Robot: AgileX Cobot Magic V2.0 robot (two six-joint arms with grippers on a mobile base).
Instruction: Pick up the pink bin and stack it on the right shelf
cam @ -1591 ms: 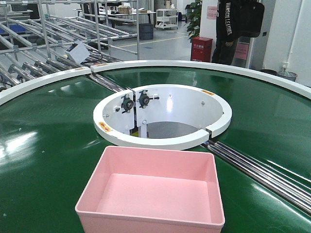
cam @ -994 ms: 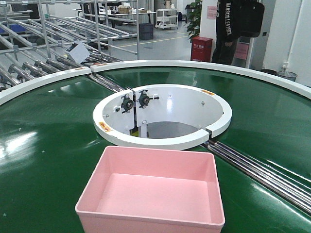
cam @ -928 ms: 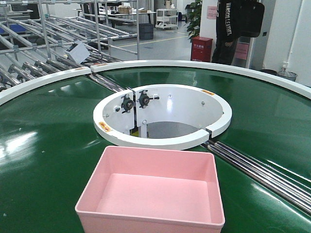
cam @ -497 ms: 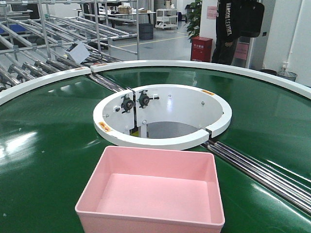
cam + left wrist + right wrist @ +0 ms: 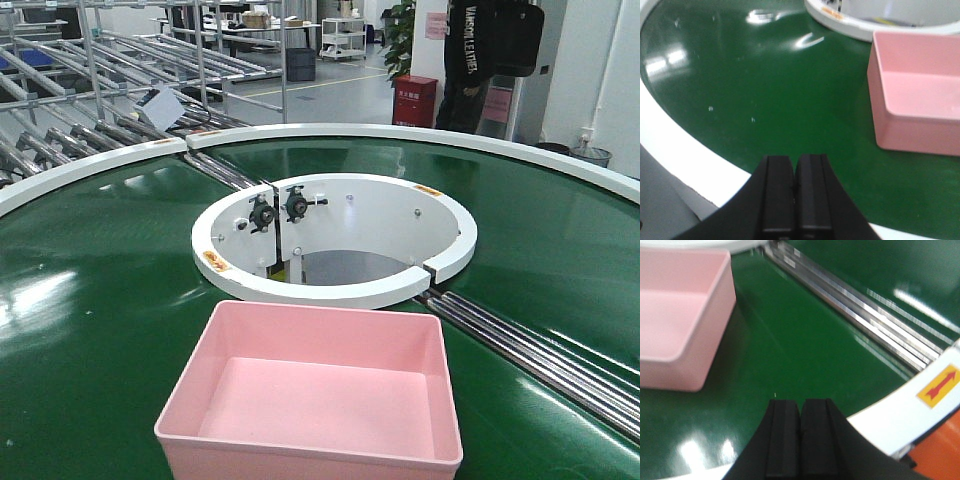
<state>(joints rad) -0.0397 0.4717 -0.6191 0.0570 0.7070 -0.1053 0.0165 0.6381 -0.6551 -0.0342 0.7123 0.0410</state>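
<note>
The pink bin point(image 5: 315, 395) sits empty on the green conveyor belt point(image 5: 90, 300), close to the near edge in the front view. From the left wrist it shows at the upper right point(image 5: 917, 95), from the right wrist at the upper left point(image 5: 680, 315). My left gripper point(image 5: 794, 165) is shut with nothing in it, well above the belt's white rim, left of the bin and apart from it. My right gripper point(image 5: 800, 407) is also shut and empty, right of the bin and apart from it. The right shelf is out of view.
A white ring point(image 5: 335, 235) surrounds the round hole in the belt just beyond the bin. Steel rollers point(image 5: 540, 355) cross the belt at the right; they also show as steel rollers point(image 5: 860, 305) ahead of my right gripper. The belt's white outer rim point(image 5: 685, 160) runs below my left gripper. Roller racks point(image 5: 90, 80) and a person point(image 5: 475, 60) stand far behind.
</note>
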